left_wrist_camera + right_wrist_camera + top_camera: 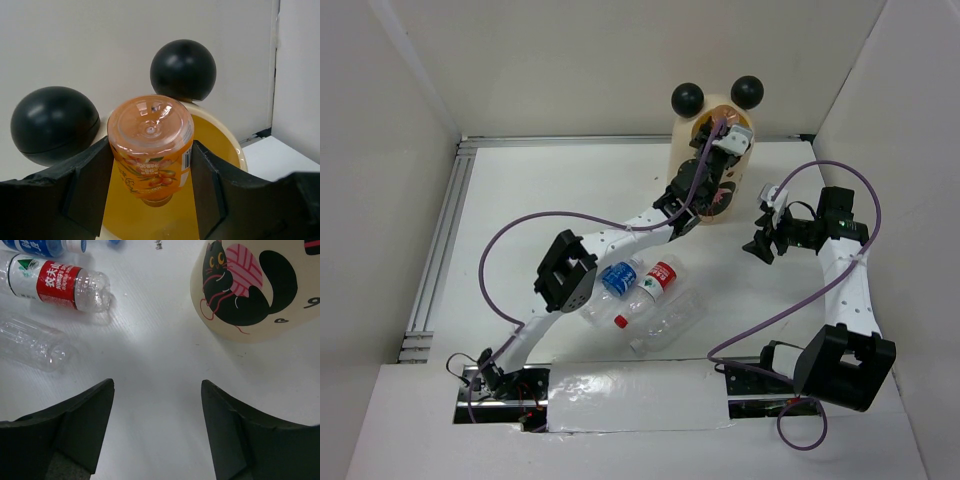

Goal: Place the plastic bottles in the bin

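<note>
My left gripper (725, 136) is over the mouth of the bin (682, 150) and is shut on the orange bottle (150, 140). The bottle hangs cap down over the bin's yellow inside (215, 137), between the two black ball ears (183, 70). Three clear bottles lie on the table left of the bin: one with a blue label (616, 279), one with a red label (660, 280) and a bare one (668, 322). My right gripper (760, 247) is open and empty above the table, right of the bin; in its own view (157, 382) the bin (250, 290) is ahead to the right.
The red-label bottle has a red cap (605, 312). The right wrist view shows the red-label bottle (57, 284) and a bare clear bottle (30, 342) at the upper left. An aluminium rail (440, 250) runs along the table's left edge.
</note>
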Available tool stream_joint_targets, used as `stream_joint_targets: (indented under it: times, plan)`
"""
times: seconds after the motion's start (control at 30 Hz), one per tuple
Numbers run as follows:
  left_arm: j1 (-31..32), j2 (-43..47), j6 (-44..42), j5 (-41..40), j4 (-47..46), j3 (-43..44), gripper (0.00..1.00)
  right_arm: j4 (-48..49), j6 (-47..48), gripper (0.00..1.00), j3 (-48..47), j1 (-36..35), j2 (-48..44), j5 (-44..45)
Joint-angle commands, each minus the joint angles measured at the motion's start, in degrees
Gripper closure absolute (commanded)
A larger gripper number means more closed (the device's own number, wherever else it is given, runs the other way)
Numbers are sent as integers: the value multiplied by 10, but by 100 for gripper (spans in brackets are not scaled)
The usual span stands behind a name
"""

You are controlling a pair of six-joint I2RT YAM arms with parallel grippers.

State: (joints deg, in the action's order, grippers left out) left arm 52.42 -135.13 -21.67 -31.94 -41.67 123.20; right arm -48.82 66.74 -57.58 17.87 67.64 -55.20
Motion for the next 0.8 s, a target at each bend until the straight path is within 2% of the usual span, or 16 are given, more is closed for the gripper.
stream_joint_targets:
  times: [0.0, 0.07, 0.1, 0.13, 0.2, 0.23, 0.27, 0.33, 0.37, 0.47, 0.57, 0.6, 0.63, 0.67, 0.7, 0.77]
  plan:
    - [7, 36, 30, 4, -27, 16, 41, 13, 11, 22, 5, -4, -18, -5]
    - [7, 42, 30, 4, -27, 21, 28, 7, 22, 19, 5, -4, -18, -13]
    - [14, 47, 30, 10, -27, 28, 28, 0, 36, 19, 5, -4, -18, -20]
    - [20, 52, 30, 21, -22, 34, 15, -22, 83, 19, 5, -4, -18, -28]
    - [29, 73, 30, 27, -17, 45, 12, -56, 150, 16, 10, -4, -18, -62]
    - [41, 84, 19, 27, -17, 51, 3, -88, 223, 14, 17, -4, -18, -74]
    - [48, 96, 12, 27, -23, 45, 0, -100, 253, 14, 17, -9, -18, -84]
    - [67, 143, -3, 21, -30, 28, 0, -132, 310, 13, 24, -29, -18, -97]
    - [67, 165, -10, 9, -48, -13, 0, -132, 338, 13, 29, -54, -11, -98]
    - [73, 265, 11, -38, -40, -77, 0, -132, 338, 13, 29, -95, 2, -82]
    - [73, 359, 56, -78, 4, -195, 0, -122, 338, 13, 41, -166, 2, -57]
    - [73, 433, 102, -109, 45, -274, 0, -114, 332, 13, 49, -213, 2, -45]
    - [73, 474, 102, -109, 46, -315, 0, -114, 332, 13, 49, -239, 2, -45]
    - [73, 513, 130, -116, 119, -352, 0, -97, 315, 13, 57, -265, -4, -39]
    - [73, 592, 192, -122, 172, -422, 0, -89, 304, 13, 64, -323, -4, -39]
    - [59, 665, 276, -122, 283, -487, 0, -79, 288, 15, 70, -387, -4, -12]
